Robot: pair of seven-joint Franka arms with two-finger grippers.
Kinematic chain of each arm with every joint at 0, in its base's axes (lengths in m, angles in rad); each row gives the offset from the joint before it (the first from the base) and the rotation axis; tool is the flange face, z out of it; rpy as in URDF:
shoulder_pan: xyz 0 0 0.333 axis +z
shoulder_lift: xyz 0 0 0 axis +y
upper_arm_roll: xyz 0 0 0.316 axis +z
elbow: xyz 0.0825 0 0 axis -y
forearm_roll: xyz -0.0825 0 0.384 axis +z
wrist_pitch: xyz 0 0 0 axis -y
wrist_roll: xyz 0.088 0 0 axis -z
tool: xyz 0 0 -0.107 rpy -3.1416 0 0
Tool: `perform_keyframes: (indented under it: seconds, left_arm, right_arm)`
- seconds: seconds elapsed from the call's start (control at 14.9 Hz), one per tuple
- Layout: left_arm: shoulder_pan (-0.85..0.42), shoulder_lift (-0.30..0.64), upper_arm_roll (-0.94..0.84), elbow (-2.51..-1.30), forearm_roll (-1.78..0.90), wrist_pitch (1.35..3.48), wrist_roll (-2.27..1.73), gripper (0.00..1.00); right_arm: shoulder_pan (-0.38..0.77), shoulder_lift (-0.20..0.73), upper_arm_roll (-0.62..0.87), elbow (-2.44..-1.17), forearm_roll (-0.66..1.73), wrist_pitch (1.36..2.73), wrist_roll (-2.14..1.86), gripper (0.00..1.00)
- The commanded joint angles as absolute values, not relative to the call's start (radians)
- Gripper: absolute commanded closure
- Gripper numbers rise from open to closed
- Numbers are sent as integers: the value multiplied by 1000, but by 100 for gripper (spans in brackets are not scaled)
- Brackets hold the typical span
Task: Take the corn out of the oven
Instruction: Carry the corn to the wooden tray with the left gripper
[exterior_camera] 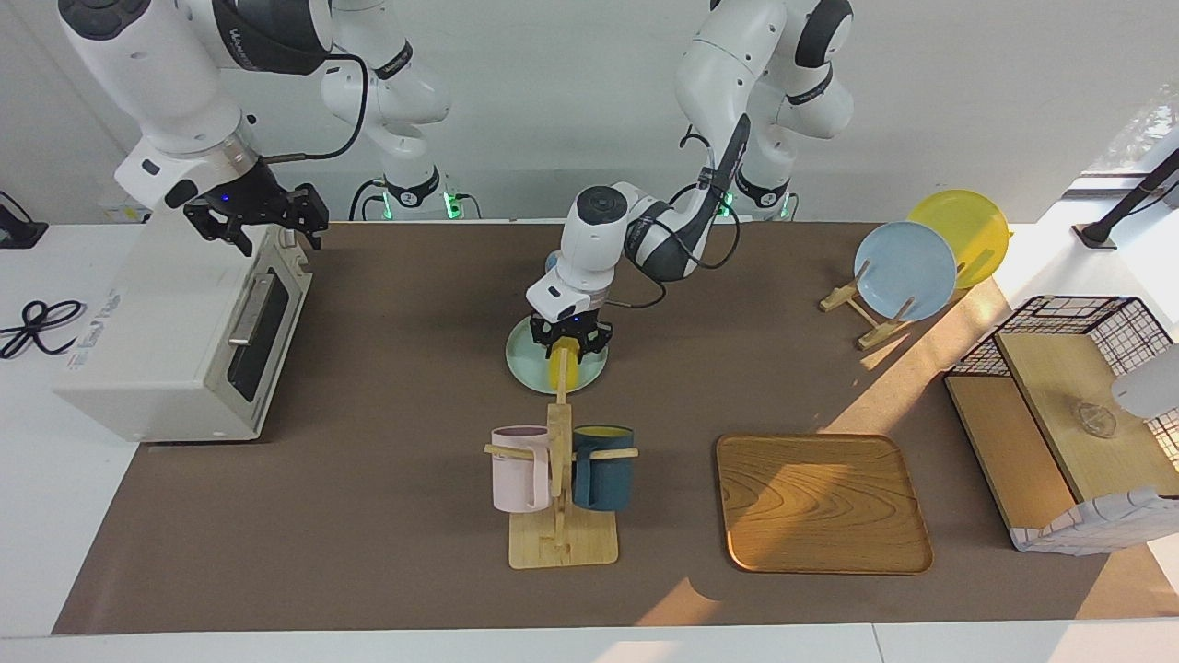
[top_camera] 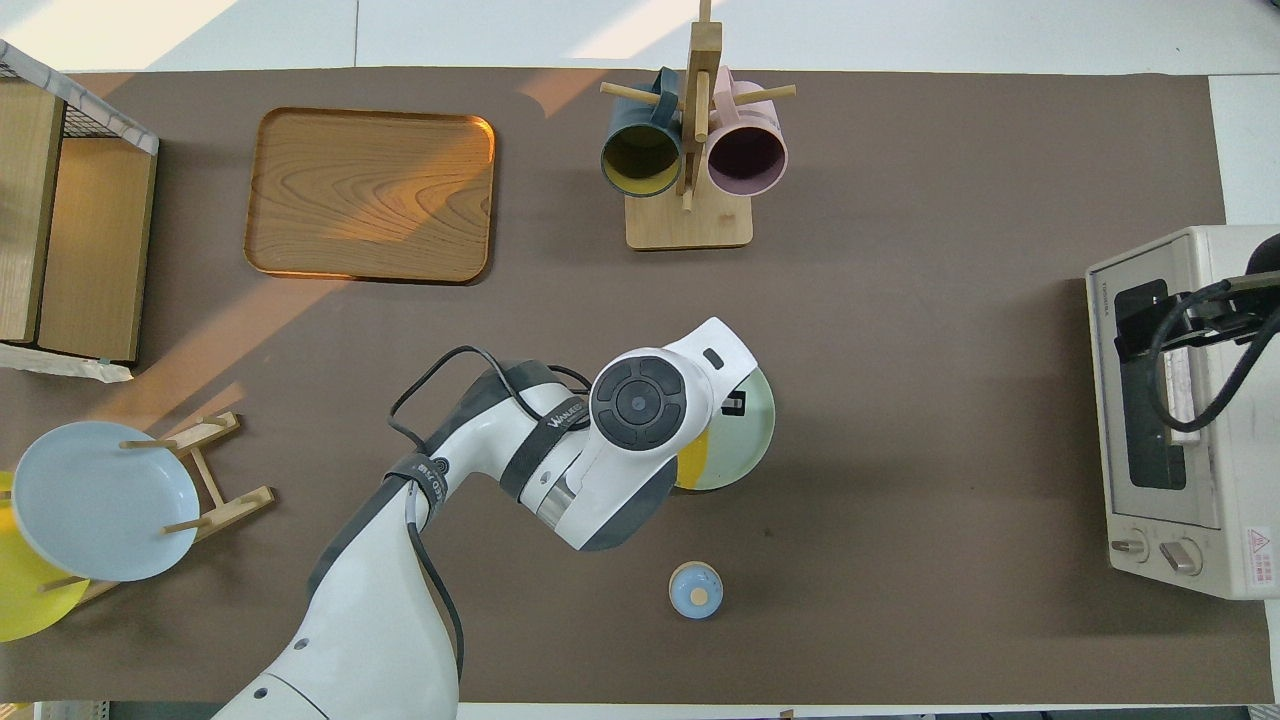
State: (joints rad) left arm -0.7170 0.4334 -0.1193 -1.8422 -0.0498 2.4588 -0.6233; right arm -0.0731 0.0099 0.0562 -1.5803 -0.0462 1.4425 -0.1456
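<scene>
I have the left end effector (exterior_camera: 571, 351) pinching the bright yellow corn cob (exterior_camera: 561, 369) on the pale green round plate (exterior_camera: 527, 364) mid-table — white toaster oven (exterior_camera: 175, 336) shut, right end effector (exterior_camera: 262, 219) spread above it; next, lift cleanly.

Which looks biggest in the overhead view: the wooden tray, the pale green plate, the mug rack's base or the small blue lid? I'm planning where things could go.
As they look in the overhead view, largest first:
1. wooden tray
2. pale green plate, partly hidden under the left arm
3. mug rack's base
4. small blue lid
</scene>
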Motion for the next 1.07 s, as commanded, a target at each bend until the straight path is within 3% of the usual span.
perform_keyframes:
  seconds: [0.0, 0.13, 0.27, 0.4, 0.54, 0.87, 1.01]
  left_arm:
    - [-698, 352, -103, -1835, -25, 2369, -654, 100]
    - [-602, 290, -104, -1821, -23, 2278, -632, 100]
    - [-507, 305, -104, -1705, -29, 2160, -551, 100]
    - [-393, 363, -106, -1597, -38, 2112, -453, 100]
    - [-293, 393, -107, -1572, -58, 2123, -369, 100]
    - [-177, 619, -104, -1372, -54, 2151, -178, 100]
    - [-150, 652, -103, -1376, -48, 2232, -143, 100]
  right_arm:
    - [-80, 37, 57, -1551, -29, 1422, -146, 0]
    - [-81, 40, 55, -1549, -14, 1422, -146, 0]
    - [-75, 37, 55, -1551, -14, 1422, -144, 0]
    - [-74, 34, 57, -1551, -15, 1422, -144, 0]
    - [-77, 32, 57, -1554, -14, 1424, -144, 0]
    - [-75, 28, 57, -1554, -14, 1424, -146, 0]
    - [-78, 28, 55, -1554, -14, 1425, -146, 0]
